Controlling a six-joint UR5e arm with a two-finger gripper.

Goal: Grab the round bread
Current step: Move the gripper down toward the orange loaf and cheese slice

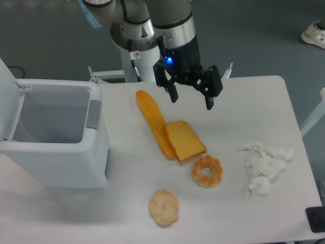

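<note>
Your black two-finger hand sits at the far side of the white surface, fingers spread wide apart, nothing between them. Blue light is lit on the wrist above it.

Your target, the small pale cream round bread with the knotted top, is at the near edge of the surface, well apart from the hand. It lies alone, touching nothing.

Between hand and bread you've got three other items:
- long orange baguette-shaped loaf, running diagonally from just below the hand toward the near side
- square yellow-orange toast slice, overlapping the lower end of that loaf
- orange-brown ring doughnut with a hole, just beside the toast's near corner, close to the bread but not touching it

Off to one side of the doughnut, near the surface's edge: crumpled white tissue, a loose pile.

On the opposite side: white plastic bin, lid flipped open; you can see nothing in the part of its inside that shows.

A white shoe shows on the grey floor at the frame's top corner.
</note>
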